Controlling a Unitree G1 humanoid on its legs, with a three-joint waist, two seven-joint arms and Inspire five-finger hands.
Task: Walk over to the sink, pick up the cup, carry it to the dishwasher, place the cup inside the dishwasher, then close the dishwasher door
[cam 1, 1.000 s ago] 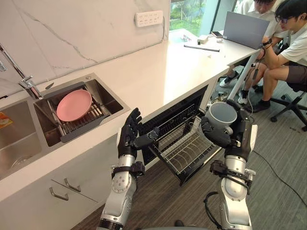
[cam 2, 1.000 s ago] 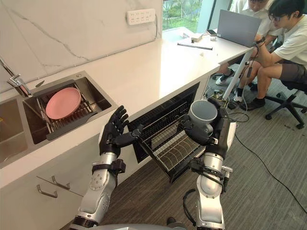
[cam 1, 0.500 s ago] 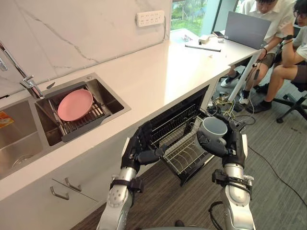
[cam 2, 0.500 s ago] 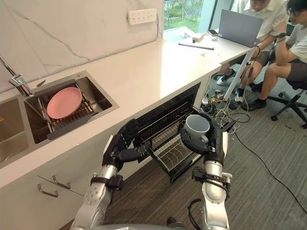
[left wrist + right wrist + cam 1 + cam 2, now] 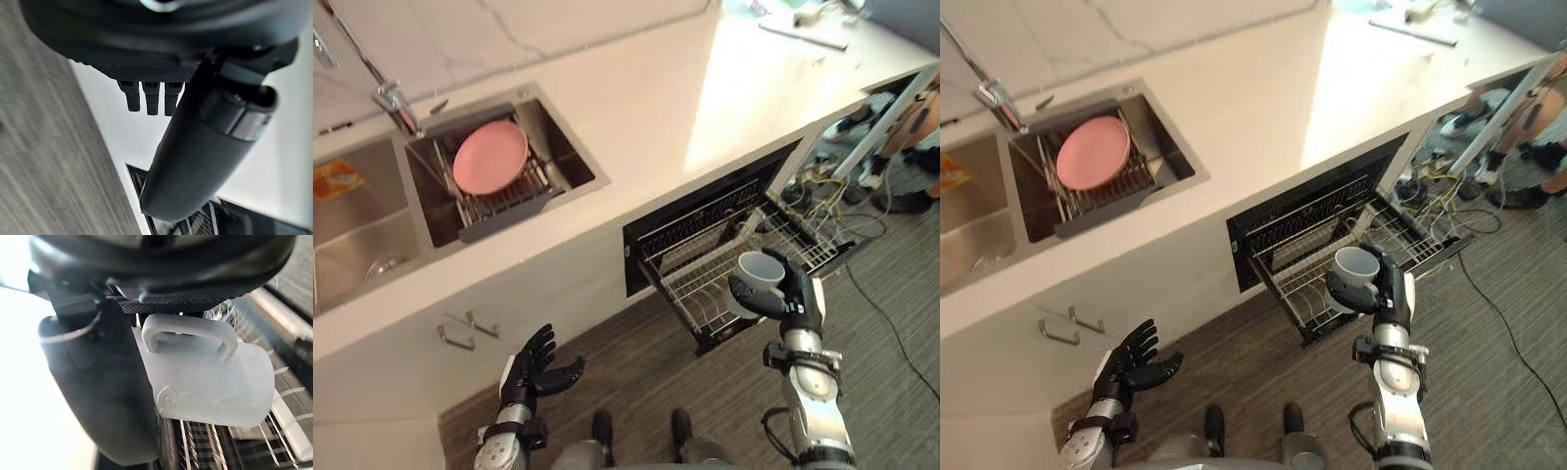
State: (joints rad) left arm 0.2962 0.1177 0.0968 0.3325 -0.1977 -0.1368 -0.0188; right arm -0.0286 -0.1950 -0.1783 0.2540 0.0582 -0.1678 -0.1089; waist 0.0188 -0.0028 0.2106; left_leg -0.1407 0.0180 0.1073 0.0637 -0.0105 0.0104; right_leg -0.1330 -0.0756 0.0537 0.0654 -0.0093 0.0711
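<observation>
Cup [image 5: 759,269] gripped in right hand [image 5: 795,297], mouth up and a bit tilted, over the front edge of the pulled-out rack [image 5: 690,282]. Looks clear of the wires, but contact is hard to tell. In the right wrist view the thumb [image 5: 102,396] is pressed flat on the cup wall and the handle [image 5: 188,330] faces the palm. In the eye views the fingers curl round the cup. Left hand [image 5: 536,364] is low over the floor [image 5: 641,367], fingers straight and spread, empty. Plate [image 5: 490,157] in sink [image 5: 579,174], not involved.

Step, as I judge it: set the cup into the dishwasher [image 5: 705,217].

How to do it well:
- Move the cup inward from the rack's front edge toward its middle before lowering, so it can't tip off the front.
- Lower straight down, keeping the handle clear of the tines so it doesn't catch.
- Seat the cup between wire rows, not on top of one, or it will likely rock.
- Keep the grip firm until the cup bears on the wire, then open thumb and fingers fully and lift away without dragging it.
- Keep the left hand clear of the rack; it is probably needed next for pushing the rack in and closing up.
</observation>
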